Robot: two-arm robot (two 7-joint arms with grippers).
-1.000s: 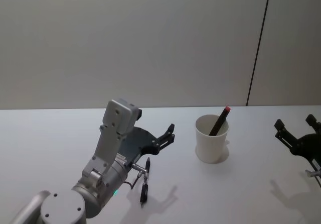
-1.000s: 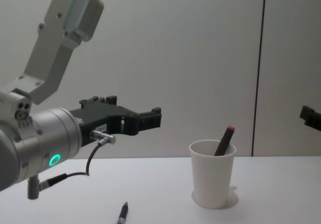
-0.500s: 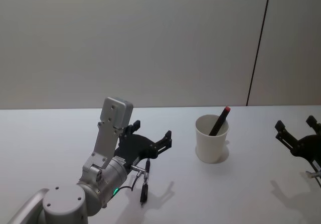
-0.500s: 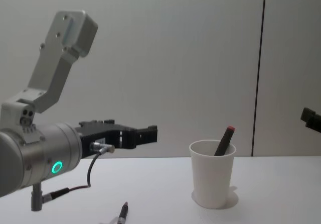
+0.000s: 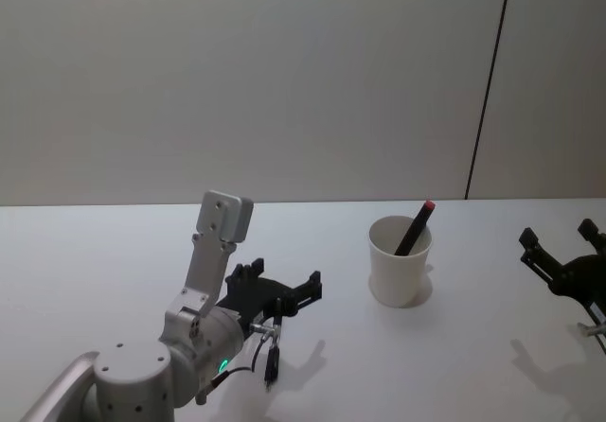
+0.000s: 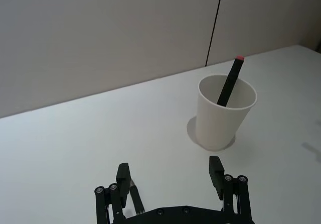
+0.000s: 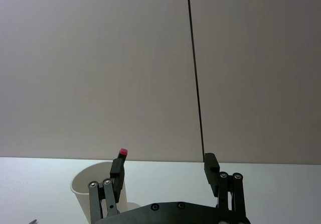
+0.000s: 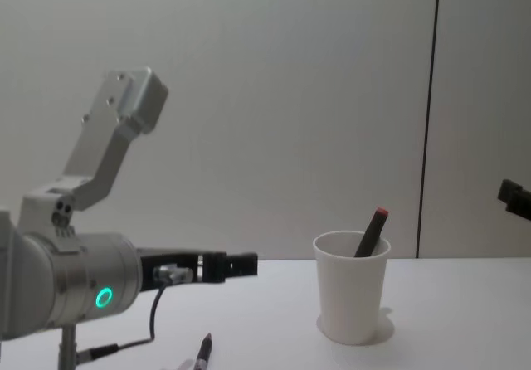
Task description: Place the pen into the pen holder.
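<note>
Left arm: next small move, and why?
Probably lower the left gripper toward the pen lying on the table: its jaws are open and hover above the pen, not yet around it. The pen holder stands beyond. The right gripper is parked, open.

Soft, even light all over.
The white table (image 5: 114,252) has faint grey shadows: one beside the pen holder (image 5: 398,272), one near the left gripper (image 5: 314,288), one near the right gripper (image 5: 559,237).

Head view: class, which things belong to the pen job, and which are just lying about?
Job: pen lying flat; pen holder; left gripper, open near that pen.
Lying about: red-tipped pen in the holder; right gripper, open, far right.
</note>
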